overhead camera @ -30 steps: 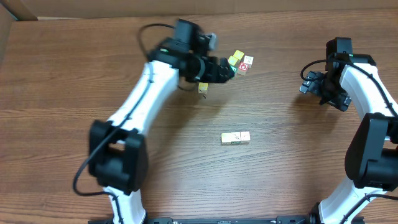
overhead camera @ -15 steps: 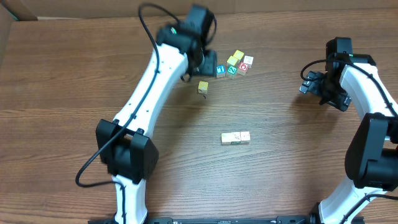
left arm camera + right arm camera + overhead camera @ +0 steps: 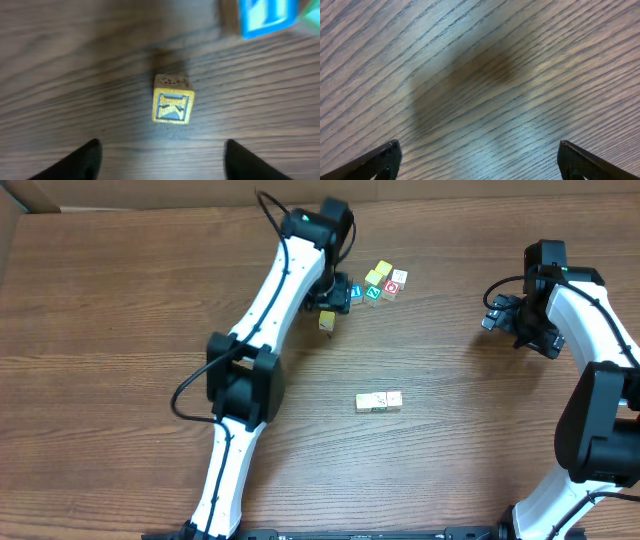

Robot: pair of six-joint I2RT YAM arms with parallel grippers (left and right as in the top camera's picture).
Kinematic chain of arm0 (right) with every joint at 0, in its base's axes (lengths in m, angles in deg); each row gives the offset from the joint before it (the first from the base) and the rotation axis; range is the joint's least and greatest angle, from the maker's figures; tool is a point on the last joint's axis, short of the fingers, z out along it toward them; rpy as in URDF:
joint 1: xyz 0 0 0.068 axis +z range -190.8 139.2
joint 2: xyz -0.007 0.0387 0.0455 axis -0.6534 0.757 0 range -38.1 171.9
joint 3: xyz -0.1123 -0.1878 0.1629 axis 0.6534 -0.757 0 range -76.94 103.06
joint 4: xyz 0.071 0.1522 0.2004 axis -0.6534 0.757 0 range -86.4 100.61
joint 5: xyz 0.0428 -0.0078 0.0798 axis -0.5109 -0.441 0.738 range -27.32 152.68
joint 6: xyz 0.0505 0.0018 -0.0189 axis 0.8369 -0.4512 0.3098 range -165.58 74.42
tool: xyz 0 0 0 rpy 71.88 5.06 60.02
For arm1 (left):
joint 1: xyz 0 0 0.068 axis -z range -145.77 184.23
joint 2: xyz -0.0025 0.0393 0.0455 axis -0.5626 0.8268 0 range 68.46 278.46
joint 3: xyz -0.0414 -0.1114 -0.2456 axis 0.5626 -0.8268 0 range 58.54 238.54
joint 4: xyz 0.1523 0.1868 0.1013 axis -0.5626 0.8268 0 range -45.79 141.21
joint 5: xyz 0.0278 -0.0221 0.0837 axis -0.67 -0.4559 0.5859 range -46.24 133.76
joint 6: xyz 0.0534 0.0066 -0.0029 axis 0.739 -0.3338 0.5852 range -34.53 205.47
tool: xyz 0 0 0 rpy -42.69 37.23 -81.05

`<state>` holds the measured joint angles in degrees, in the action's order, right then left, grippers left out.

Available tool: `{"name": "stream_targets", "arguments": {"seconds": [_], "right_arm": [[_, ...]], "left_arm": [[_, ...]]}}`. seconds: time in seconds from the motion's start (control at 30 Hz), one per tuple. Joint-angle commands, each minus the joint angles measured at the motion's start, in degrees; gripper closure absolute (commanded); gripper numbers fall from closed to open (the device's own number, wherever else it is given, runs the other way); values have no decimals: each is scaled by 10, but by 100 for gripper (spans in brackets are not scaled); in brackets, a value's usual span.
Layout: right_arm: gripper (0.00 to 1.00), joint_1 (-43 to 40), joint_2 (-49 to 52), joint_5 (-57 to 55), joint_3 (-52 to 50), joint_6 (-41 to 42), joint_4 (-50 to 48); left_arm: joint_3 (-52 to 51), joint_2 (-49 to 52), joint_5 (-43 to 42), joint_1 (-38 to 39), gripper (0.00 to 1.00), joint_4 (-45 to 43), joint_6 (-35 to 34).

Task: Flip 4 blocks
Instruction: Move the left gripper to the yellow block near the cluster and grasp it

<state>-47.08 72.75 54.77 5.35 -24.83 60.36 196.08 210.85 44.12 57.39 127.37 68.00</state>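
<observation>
**Lone yellow block** [image 3: 172, 100]: small wooden cube, standing free on the counter [image 3: 120, 330]. The face toward the left wrist camera is yellow-bordered with a pale yellow letter, seemingly a K. One side is pale wood with a faint printed mark. It sits near a cluster of cubes but apart from it.

**Cluster, far side of the counter:** blue-faced cube [image 3: 352, 293], teal block [image 3: 373, 293], yellow-topped block [image 3: 384, 269], red block [image 3: 392, 288] and white-topped cube [image 3: 399, 277], packed close together.

**Pale pair** [image 3: 378, 401]: two cream cubes touching side by side, mid-counter.

**Left fingers** [image 3: 82, 162]: spread apart and empty. The tips stop short of the lone yellow block and touch nothing.

**Right fingers** [image 3: 380, 160]: spread fully wide and empty, above plain wood grain, well apart from every cube.
</observation>
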Motion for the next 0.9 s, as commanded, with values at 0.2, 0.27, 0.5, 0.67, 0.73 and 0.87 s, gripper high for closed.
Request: {"name": "stream_targets", "arguments": {"seconds": [0.2,0.27,0.5,0.67,0.73,0.87], "right_arm": [[0,2,-15,-7,11,-2,-1],[0,2,-15,-7,11,-2,-1],[0,2,-15,-7,11,-2,-1],[0,2,-15,-6,11,-2,-1],[0,2,-15,-7,11,-2,-1],[0,2,-15,-7,11,-2,-1]], "left_arm": [[5,16,-17,3,52,-19,19],[4,16,-17,5,60,-27,18],[-25,16,-9,18,48,-71,16],[-29,16,23,19,52,-74,-10],[-35,16,32,19,49,-76,-10],[-48,16,50,18,48,-76,-10]]}}
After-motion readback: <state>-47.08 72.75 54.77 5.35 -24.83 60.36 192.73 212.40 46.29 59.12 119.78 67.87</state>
